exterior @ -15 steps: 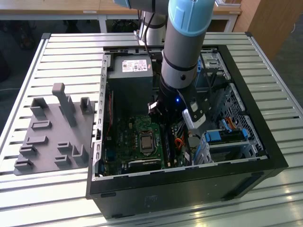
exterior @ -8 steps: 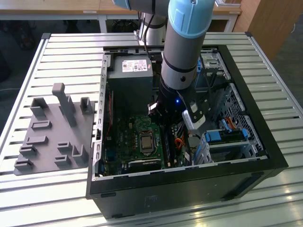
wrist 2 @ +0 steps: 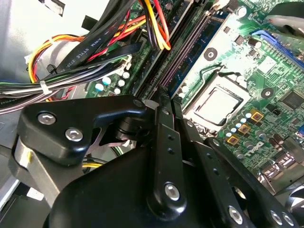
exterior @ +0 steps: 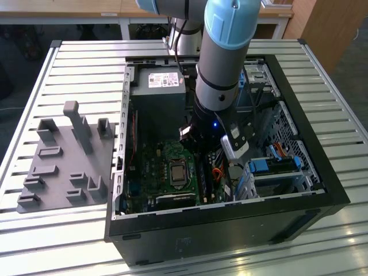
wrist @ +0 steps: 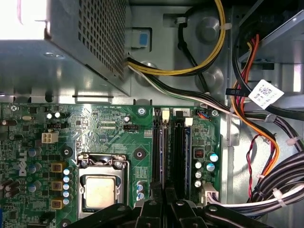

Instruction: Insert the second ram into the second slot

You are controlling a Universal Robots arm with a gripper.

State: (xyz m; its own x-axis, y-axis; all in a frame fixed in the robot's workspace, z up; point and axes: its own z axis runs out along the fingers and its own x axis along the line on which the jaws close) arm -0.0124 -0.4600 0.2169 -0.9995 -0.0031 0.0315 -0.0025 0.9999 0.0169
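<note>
The gripper was low over the slots, its fingers nearly together, apparently pinching the ram edge-on. I judged that it should stay upright and be pressed straight down.

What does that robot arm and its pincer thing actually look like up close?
The arm is a thick grey tube with light-blue caps at the joints and a black band low down. A small blue light glows near its black wrist. The pincer is matte black metal: flat linked bars held by silver screws.
</note>
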